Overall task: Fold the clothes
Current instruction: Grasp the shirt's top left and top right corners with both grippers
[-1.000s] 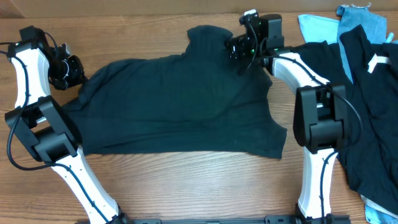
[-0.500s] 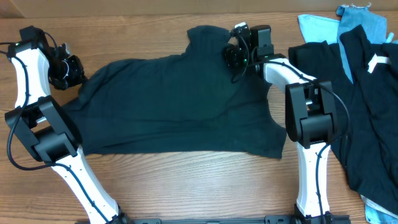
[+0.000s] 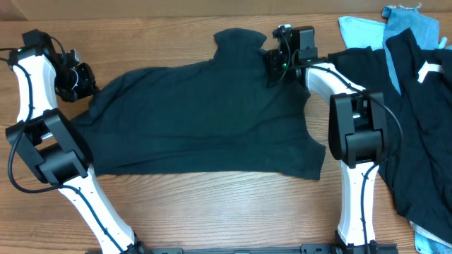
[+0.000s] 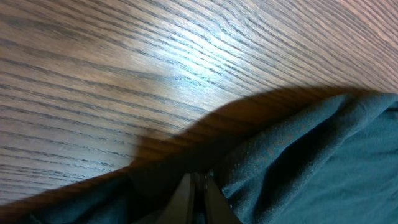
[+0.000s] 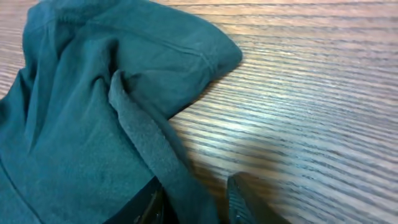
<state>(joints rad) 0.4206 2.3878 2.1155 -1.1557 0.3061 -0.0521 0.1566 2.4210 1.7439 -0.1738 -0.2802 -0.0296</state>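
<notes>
A black T-shirt (image 3: 205,120) lies spread wide across the table. My left gripper (image 3: 83,83) is at a corner of its bottom hem. In the left wrist view the left gripper (image 4: 199,183) has its fingers pressed together on the cloth (image 4: 311,155), which hangs a little above the wood and casts a shadow. My right gripper (image 3: 272,62) is at the shoulder, beside the upper sleeve. In the right wrist view the right gripper (image 5: 193,199) has its fingers either side of a raised fold of the T-shirt (image 5: 93,93). A thin gap still shows beside the right finger.
More clothes are heaped at the right edge: a black pile (image 3: 424,141) with a white mark (image 3: 427,70) and light blue pieces (image 3: 367,32) behind it. Bare wood (image 3: 212,204) lies in front of the shirt.
The right gripper's jaws have narrowed from wide open onto a fold at the shoulder, and the wrist shifted slightly. The left arm has not moved.
</notes>
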